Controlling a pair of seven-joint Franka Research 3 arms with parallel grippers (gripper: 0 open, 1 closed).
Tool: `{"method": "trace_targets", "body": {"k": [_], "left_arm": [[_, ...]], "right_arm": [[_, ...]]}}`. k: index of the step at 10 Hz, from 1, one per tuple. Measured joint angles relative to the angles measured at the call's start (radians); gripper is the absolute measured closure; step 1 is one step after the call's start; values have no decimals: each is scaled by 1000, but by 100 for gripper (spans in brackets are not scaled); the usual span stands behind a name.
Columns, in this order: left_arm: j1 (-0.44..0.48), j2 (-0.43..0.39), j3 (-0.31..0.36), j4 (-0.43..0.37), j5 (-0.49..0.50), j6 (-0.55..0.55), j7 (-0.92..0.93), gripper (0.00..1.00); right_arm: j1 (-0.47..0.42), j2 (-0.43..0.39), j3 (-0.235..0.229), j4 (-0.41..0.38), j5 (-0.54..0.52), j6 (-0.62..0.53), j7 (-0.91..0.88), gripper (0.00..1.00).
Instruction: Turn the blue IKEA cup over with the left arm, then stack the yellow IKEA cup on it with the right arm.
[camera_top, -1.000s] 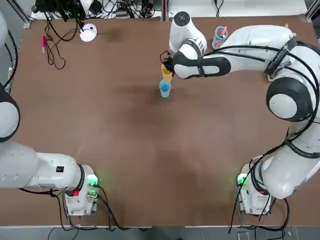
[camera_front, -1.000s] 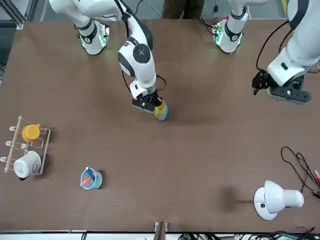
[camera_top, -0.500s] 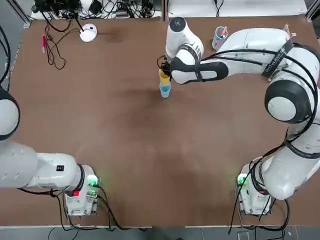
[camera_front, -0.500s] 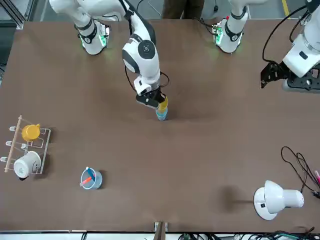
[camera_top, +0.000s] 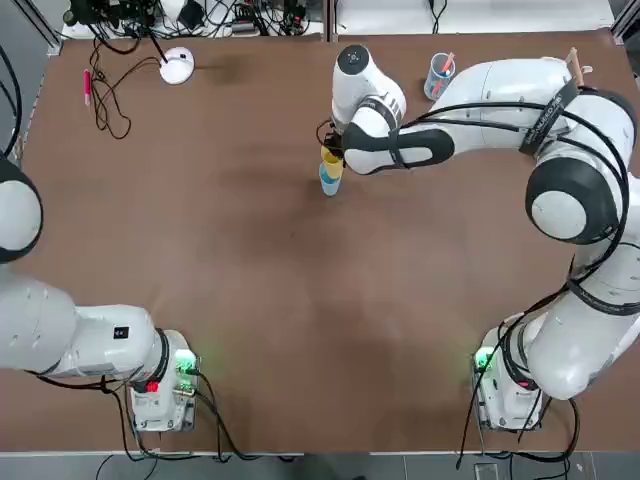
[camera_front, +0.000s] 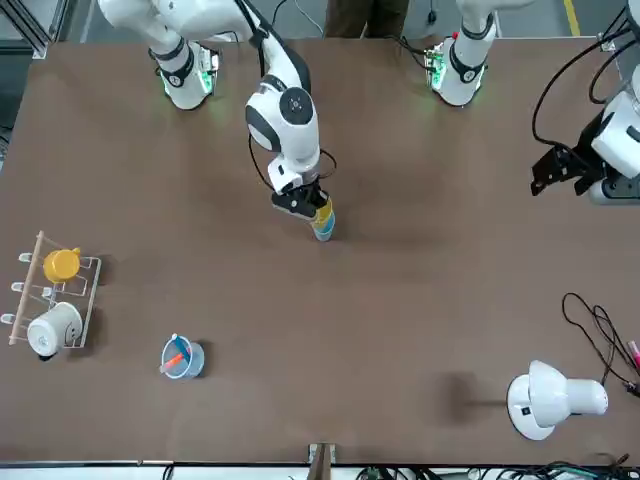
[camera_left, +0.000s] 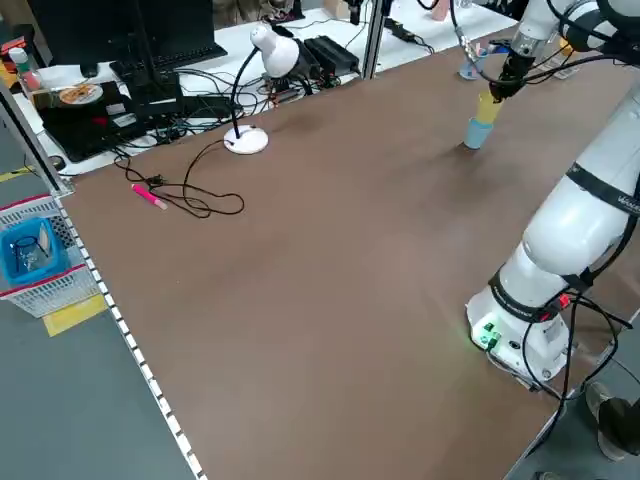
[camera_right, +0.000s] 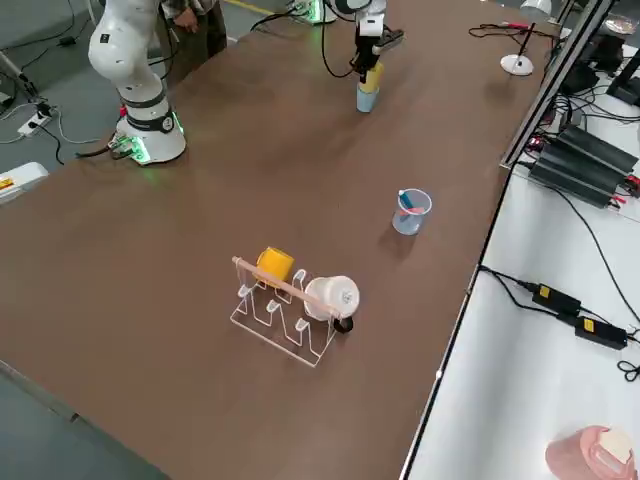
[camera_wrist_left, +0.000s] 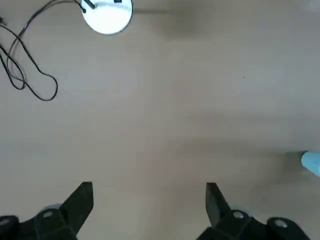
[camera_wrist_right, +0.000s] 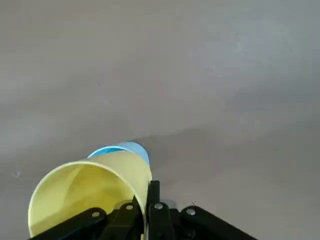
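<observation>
Centrally, on bare brown table (camera_top: 300, 300), right gripper (camera_front: 300, 203) clenches yellow IKEA cup (camera_top: 332, 160) over blue IKEA cup (camera_top: 329, 181) — left gripper (camera_wrist_left: 150, 210) spread wide, far off.

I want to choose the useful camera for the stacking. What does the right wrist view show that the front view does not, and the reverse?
Only the right wrist view shows the yellow IKEA cup mouth-up, pinched at its rim, with the blue IKEA cup just beyond. Only the front view shows the left gripper far aside, the lamp and the mug rack. Both show the right gripper holding yellow over blue.
</observation>
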Motion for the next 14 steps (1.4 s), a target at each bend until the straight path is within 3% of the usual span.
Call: {"method": "trace_targets", "body": {"k": [7,9,14], "left_arm": [[0,1,-6,48,29,0,-2,1],[0,1,-7,48,45,0,-2,1],[0,1,-7,48,45,0,3,1]], "right_arm": [[0,24,-1,17,-1,1,20,96],[-1,27,-1,22,-2,1,23,92],[-6,27,-2,26,-2,1,36,22]]}}
